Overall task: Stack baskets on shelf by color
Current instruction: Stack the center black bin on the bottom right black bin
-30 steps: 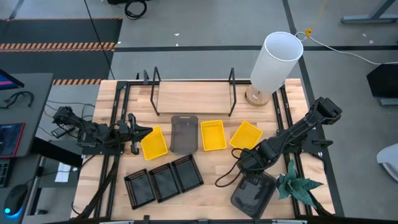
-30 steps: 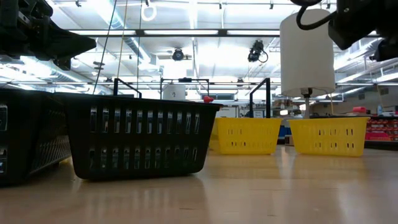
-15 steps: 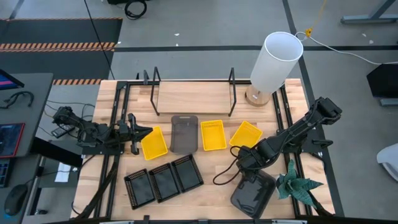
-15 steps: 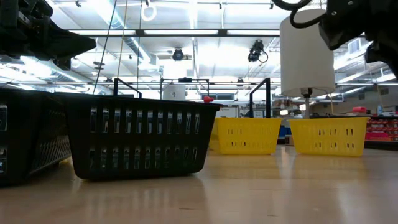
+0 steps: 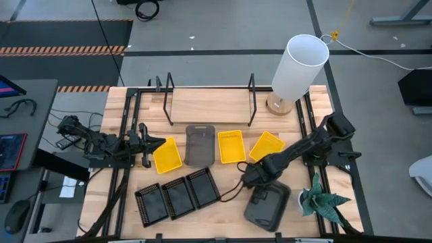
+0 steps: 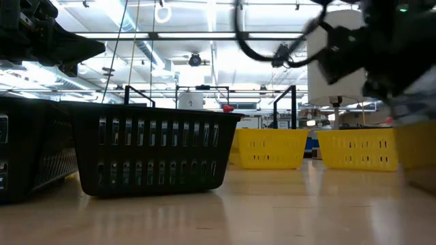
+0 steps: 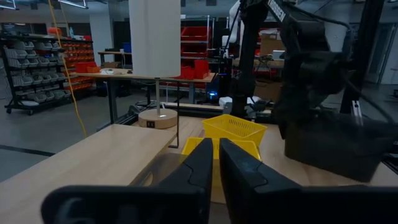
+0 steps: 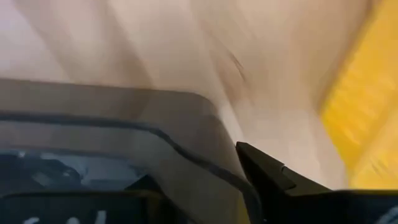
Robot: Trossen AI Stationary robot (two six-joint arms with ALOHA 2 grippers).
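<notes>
Right tool sits over the front right of the worktop, at the rim of a dark grey basket. In the right wrist view one finger lies just outside the grey rim. The tool appears to pinch that rim, but the other finger is hidden, so I cannot tell for sure. This view is smeared with motion.

Left tool is at the left edge of the worktop, fingers pressed together with nothing between them (left wrist view). It sits just beside a yellow basket.

Baskets on the worktop:
- A second grey basket lies just in front of the shelf, between the left yellow basket and a middle yellow basket.
- A third yellow basket lies tilted, near the right arm.
- Three black gridded baskets lie side by side at front left, touching.

The shelf is at the back of the worktop, with a wire frame at each end and its board bare.

Surroundings:
- A white cylindrical lamp on a round wooden base stands just right of the shelf.
- A green plant is at the front right edge, near the held grey basket.
- A loose cable loops from the right arm, between the black baskets and the grey basket.
</notes>
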